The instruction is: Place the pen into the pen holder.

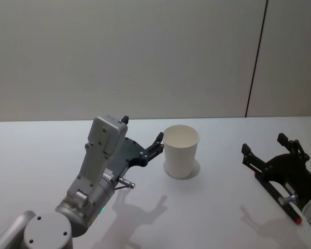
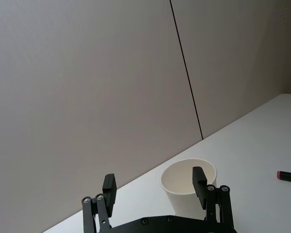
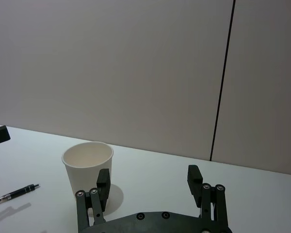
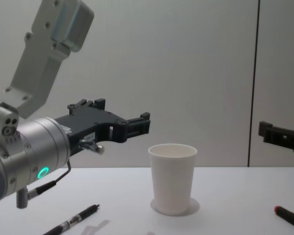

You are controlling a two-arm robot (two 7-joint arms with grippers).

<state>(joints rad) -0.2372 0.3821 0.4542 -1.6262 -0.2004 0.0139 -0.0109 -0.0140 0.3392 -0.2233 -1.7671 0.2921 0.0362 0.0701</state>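
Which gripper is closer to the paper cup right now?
Left. The left gripper is just left of the paper cup, near its rim; the right gripper sits well off to its right.

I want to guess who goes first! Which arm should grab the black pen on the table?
Probably the left. The black pen lies left of the white cup, nearer the open left end effector; the right end effector is on the cup's other side.
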